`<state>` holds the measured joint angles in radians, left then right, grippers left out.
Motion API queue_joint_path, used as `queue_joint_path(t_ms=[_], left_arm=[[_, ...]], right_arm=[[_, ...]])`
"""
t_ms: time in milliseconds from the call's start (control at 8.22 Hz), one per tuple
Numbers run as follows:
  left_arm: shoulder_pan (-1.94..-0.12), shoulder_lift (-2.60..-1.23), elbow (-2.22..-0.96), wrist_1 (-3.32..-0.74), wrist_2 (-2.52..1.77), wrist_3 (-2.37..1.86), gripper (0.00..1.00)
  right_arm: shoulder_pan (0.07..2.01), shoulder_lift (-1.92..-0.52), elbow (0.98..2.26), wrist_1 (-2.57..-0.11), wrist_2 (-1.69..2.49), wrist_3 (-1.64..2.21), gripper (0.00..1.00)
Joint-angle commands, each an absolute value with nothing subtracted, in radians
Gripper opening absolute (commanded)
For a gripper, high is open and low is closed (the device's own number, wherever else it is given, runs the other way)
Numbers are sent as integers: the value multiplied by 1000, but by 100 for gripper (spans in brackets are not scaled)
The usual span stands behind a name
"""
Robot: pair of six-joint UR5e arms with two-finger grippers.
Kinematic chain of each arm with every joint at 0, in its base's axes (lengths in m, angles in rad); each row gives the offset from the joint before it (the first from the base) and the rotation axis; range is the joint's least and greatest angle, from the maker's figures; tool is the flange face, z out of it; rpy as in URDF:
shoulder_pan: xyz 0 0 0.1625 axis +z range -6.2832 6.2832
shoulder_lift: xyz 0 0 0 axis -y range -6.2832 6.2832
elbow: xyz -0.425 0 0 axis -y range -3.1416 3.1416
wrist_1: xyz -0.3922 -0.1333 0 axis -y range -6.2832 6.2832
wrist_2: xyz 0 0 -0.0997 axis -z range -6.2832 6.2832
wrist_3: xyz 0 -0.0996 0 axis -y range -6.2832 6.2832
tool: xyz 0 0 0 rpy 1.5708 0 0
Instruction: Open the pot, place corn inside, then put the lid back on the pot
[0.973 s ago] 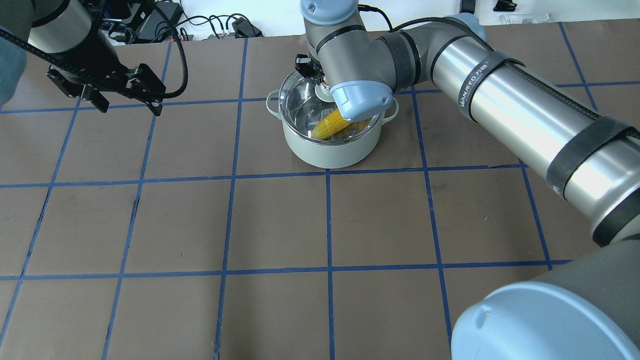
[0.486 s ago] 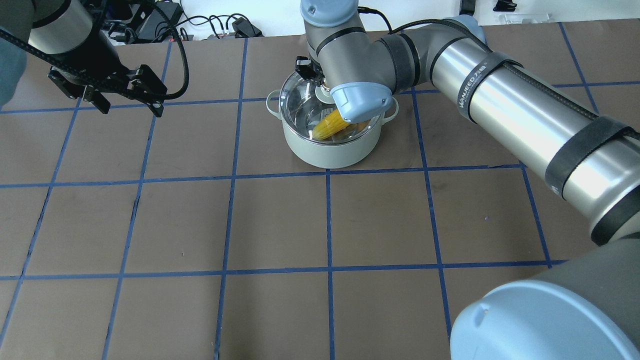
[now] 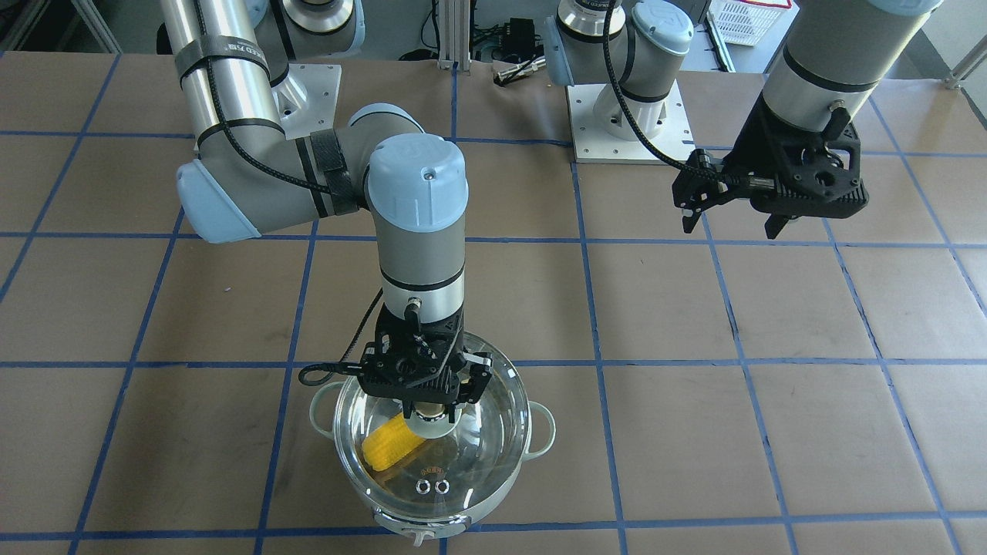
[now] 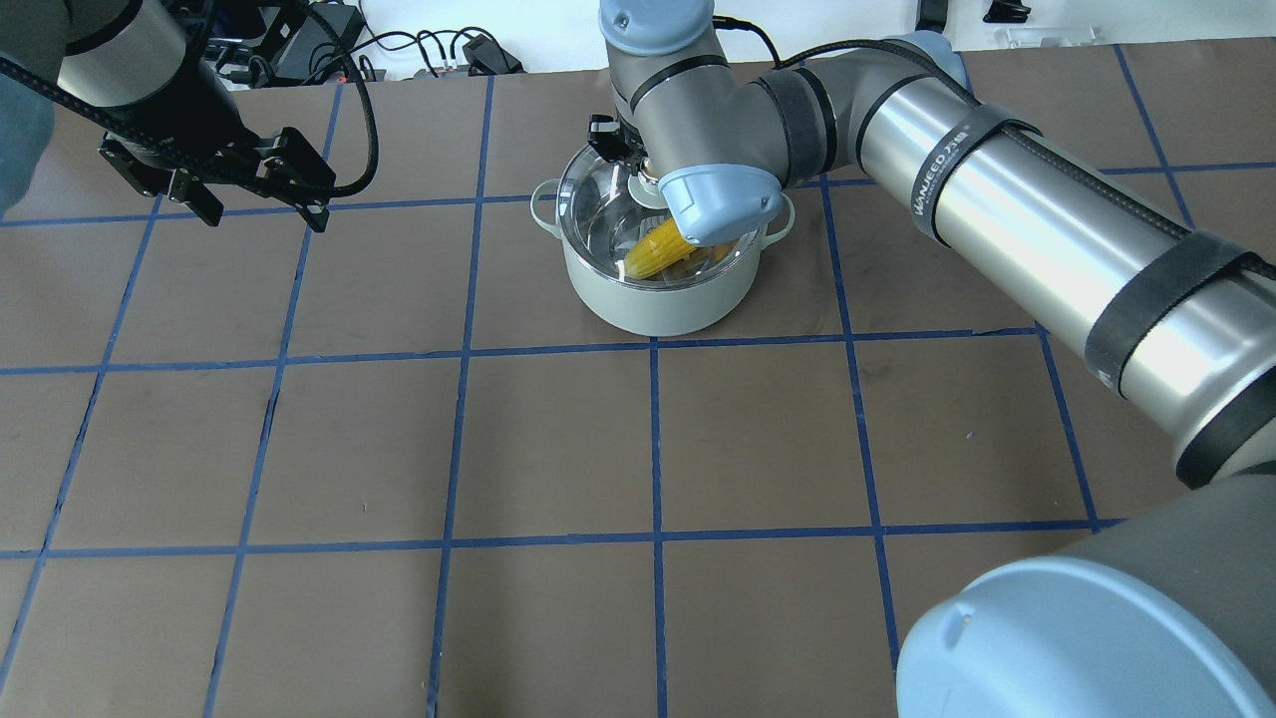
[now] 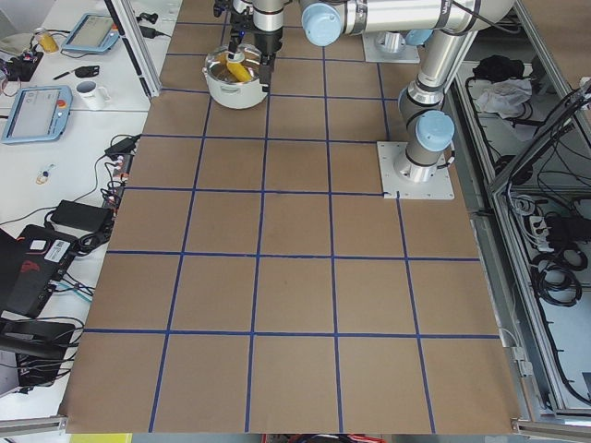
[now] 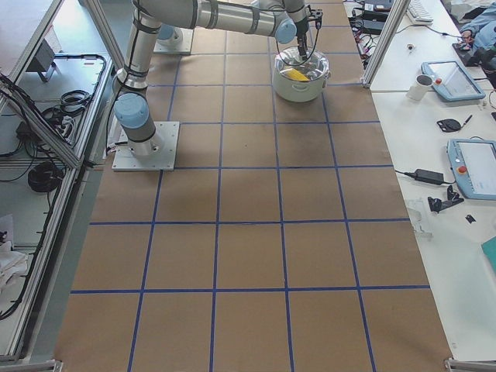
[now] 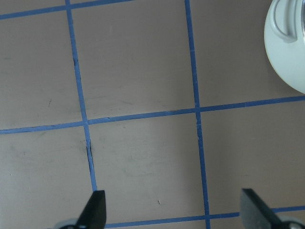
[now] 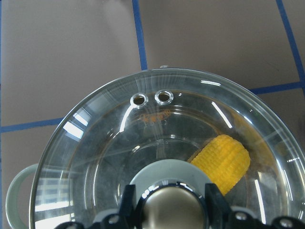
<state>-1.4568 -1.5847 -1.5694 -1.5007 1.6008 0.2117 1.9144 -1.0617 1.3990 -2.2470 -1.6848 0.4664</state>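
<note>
The pale mint-green pot (image 4: pixel 658 304) stands at the far middle of the table. The yellow corn (image 4: pixel 653 251) lies inside it and shows through the glass in the front view (image 3: pixel 391 445) and the right wrist view (image 8: pixel 224 160). The clear glass lid (image 3: pixel 478 455) covers the pot's mouth; I cannot tell whether it rests on the rim or hangs just above it. My right gripper (image 3: pixel 429 405) is shut on the lid's knob, seen from the right wrist (image 8: pixel 167 210). My left gripper (image 4: pixel 263 221) is open and empty, above bare table to the pot's left.
The pot's side and handle (image 7: pixel 290 52) show at the top right of the left wrist view. Brown table surface with blue tape grid lines (image 4: pixel 653 439) lies all around. Cables and power bricks (image 4: pixel 439 50) lie beyond the far edge.
My right wrist, with the lid, has barely moved. The left arm has barely moved. The corn stays in the pot.
</note>
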Motion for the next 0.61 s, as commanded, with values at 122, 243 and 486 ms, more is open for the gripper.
queue_joint_path(t_ms=[122, 243, 486], left_arm=[[-1456, -1586, -1569, -1499, 1598, 212, 100], [-1457, -1586, -1569, -1499, 1598, 212, 100], [-1454, -1586, -1571, -1499, 1598, 212, 100]], right_arm=[[1914, -1062, 1401, -2246, -1684, 466, 59], [1914, -1063, 1399, -2247, -1686, 466, 68], [1914, -1071, 1399, -2247, -1686, 466, 89]])
